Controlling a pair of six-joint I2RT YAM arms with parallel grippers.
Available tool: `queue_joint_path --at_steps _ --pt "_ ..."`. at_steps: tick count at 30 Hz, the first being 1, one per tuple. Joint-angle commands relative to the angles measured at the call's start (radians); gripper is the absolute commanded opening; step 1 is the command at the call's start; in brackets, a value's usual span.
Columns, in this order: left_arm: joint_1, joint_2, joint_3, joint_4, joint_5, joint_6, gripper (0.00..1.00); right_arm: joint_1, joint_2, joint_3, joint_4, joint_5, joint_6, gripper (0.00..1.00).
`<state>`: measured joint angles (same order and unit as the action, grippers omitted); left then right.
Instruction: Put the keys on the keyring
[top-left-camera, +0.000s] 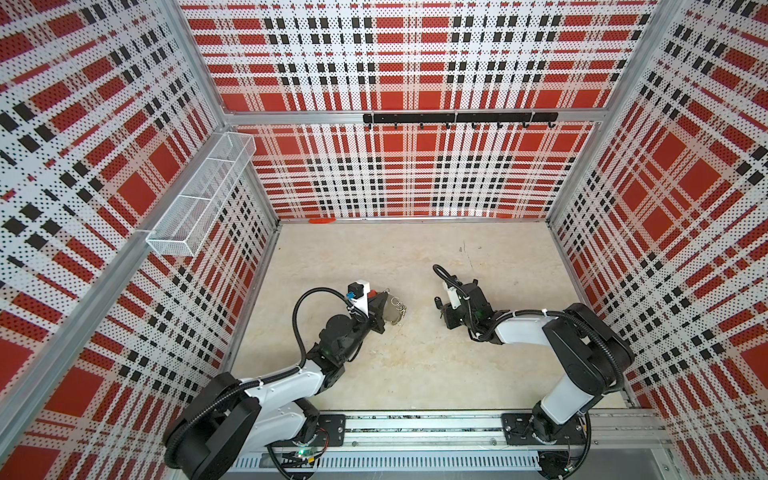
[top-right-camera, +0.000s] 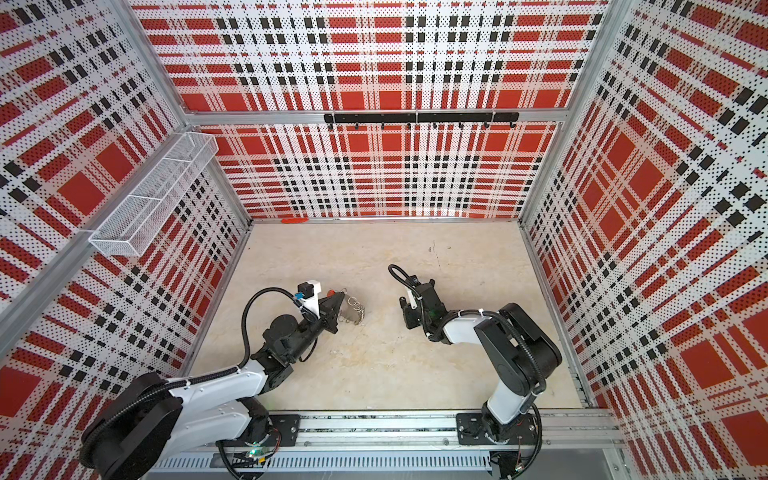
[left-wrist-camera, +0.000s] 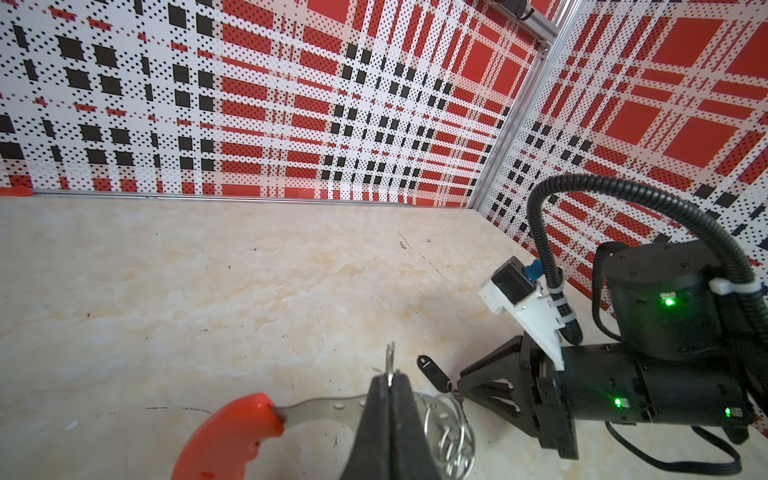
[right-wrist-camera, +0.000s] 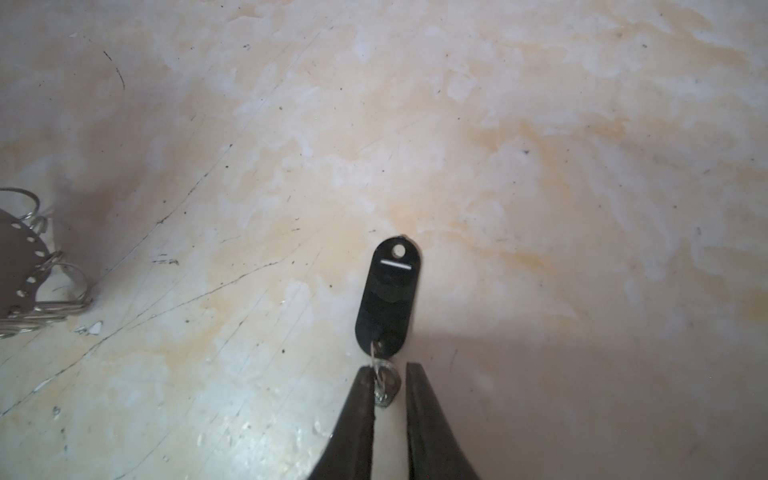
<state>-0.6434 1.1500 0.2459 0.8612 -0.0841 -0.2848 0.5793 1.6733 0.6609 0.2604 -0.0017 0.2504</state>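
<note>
Keys, ring end between parted right hand jaws (wrist view only)

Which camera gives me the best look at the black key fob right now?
Right wrist view: the key fob is close, centred and unobstructed, its outline clear. Left wrist view shows it small and oblique; in both top views it is a tiny dark shape.

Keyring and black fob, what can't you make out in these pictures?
Keyring: cut off by the left wrist view's edge, its middle covered by the left gripper; in both top views, partly under that gripper.
Black fob's small ring: blurred inside the right gripper, right wrist view; grip unclear.
</note>
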Motion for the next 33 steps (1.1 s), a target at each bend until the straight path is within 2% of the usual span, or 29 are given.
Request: queue_joint_path --at_steps 1,17,22,25,28,33 --pt "-0.008 0.005 0.012 0.039 0.002 0.011 0.00 -0.004 0.019 0.019 0.024 -0.004 -0.020 0.17" --pt "-0.007 0.008 0.013 0.039 -0.001 0.013 0.00 -0.003 0.028 0.012 0.049 -0.007 -0.022 0.10" --pt "-0.007 0.013 0.013 0.039 -0.006 0.016 0.00 -0.003 0.019 0.017 0.039 -0.008 -0.033 0.00" --pt "-0.007 0.025 0.018 0.039 0.004 0.019 0.00 -0.004 -0.049 0.017 -0.001 0.008 -0.032 0.00" --pt "-0.006 0.050 0.031 0.039 -0.003 0.052 0.00 -0.004 -0.193 -0.020 -0.029 0.045 0.014 0.00" --pt "-0.021 0.089 0.159 -0.092 0.064 0.030 0.00 -0.004 -0.415 -0.064 -0.068 0.149 0.120 0.00"
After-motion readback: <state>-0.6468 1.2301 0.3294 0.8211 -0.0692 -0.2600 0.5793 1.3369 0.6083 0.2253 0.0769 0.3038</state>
